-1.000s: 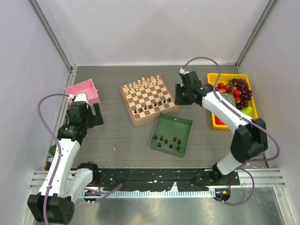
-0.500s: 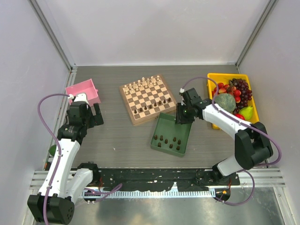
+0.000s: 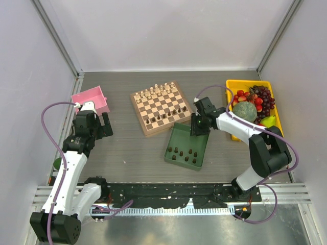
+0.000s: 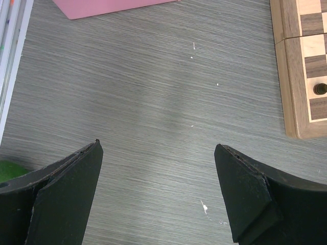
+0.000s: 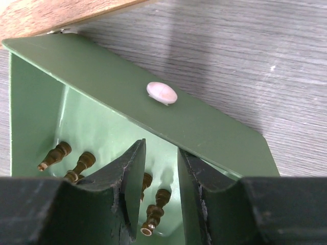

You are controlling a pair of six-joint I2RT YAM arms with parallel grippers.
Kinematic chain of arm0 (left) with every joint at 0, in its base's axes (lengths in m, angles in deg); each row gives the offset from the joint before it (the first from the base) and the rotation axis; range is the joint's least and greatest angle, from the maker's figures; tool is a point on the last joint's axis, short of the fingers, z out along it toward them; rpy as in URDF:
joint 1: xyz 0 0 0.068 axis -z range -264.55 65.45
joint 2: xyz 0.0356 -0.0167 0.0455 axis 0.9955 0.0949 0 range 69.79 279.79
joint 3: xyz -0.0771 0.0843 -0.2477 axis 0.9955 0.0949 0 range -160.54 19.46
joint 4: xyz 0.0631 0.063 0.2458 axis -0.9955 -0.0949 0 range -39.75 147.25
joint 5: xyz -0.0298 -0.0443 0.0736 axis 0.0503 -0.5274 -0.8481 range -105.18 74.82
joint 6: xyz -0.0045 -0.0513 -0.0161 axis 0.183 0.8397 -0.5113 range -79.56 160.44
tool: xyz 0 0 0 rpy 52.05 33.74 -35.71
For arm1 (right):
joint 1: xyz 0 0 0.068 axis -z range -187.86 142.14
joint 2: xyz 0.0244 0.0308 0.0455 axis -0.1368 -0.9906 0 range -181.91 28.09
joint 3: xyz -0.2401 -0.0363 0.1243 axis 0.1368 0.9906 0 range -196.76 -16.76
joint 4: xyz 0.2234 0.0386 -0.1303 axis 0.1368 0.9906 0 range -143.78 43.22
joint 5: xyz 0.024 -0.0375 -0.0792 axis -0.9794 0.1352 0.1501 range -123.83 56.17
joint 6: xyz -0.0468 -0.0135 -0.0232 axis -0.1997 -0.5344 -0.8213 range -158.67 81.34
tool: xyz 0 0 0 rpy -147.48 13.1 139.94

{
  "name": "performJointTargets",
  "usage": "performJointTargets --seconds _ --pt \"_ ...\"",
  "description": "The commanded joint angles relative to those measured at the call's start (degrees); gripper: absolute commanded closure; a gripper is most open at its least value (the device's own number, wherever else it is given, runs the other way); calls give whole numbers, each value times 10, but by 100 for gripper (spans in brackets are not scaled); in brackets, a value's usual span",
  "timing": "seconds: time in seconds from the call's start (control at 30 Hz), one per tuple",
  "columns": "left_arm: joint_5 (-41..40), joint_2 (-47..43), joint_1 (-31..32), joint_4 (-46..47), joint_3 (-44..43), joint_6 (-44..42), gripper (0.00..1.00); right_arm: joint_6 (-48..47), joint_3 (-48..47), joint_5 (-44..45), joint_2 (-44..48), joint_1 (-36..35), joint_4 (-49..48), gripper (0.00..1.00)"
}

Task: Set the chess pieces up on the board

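On grey wood-grain table [image 3: 127, 148], pale walls [image 3: 163, 30], board [image 3: 162, 107], green tray [image 3: 182, 136]

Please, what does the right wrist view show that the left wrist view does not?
Only right wrist: the square green tray, a pale oval stud on its wall, the right gripper, jaws narrowly apart. Only left wrist: a pink bin, the left gripper, jaws wide. Both: the wooden chessboard's edge, dark brown wooden chessmen, the grey table.
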Motion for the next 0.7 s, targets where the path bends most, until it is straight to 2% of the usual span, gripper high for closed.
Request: performJointTargets --seconds 0.0,0.17,0.3,0.5,0.57,0.67 --pt "6 -6 -3 7 -17 -5 1 4 3 49 6 -3 -20 62" --pt "6 -5 -4 7 -18 -5 1 3 12 73 15 -2 -21 62" --pt "6 -5 -4 9 -17 -5 1 -19 19 23 44 -2 -28 62" --pt "7 -5 -3 8 -18 -5 1 -81 13 -28 134 -2 -6 56" --pt "6 -5 -4 8 -17 -5 1 -98 0 -17 152 -2 7 53" --pt "6 -4 -3 7 -19 -6 1 -141 -3 -1 168 -2 -1 33"
